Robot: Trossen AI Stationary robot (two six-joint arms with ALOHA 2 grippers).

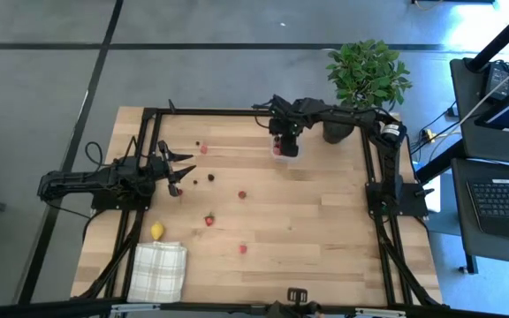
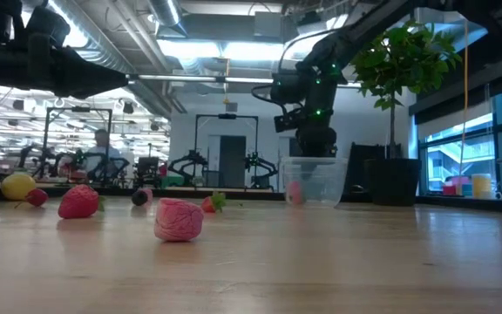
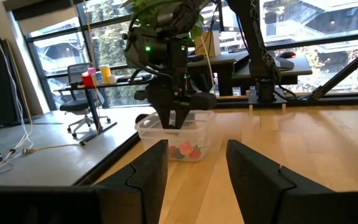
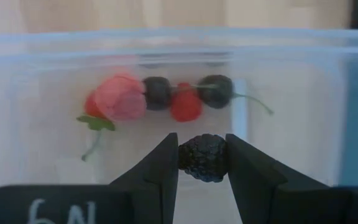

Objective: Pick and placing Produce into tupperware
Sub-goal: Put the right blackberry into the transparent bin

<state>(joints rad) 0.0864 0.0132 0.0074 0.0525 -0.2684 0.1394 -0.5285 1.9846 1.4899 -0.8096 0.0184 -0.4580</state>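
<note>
The tupperware (image 1: 283, 155) is a clear box standing at the table's far middle, with several red and dark produce pieces (image 4: 160, 96) lying in it. My right gripper (image 4: 202, 148) points down into it, shut on a dark berry (image 4: 202, 158). More produce lies loose on the wood: a yellow lemon (image 1: 157, 231), a strawberry (image 1: 208, 220), small red pieces (image 1: 242, 194) and dark berries (image 1: 210, 177). My left gripper (image 1: 184, 172) waits at the table's left, level and open, with nothing between its fingers. My right gripper pinches the dark berry's two sides (image 4: 185, 155) between its two fingertips. The fingers come from above, pointing steeply down. The berry hangs lifted clear, over the inside of the tupperware (image 4: 55, 93) and above the pieces on its floor.
A black pot with a green plant (image 1: 338, 131) stands just right of the tupperware. A white checked cloth (image 1: 159, 269) lies at the near left corner. A black frame (image 1: 374, 190) runs around the table. A pink berry (image 2: 179, 219) and a strawberry (image 2: 78, 201) lie nearer the front.
</note>
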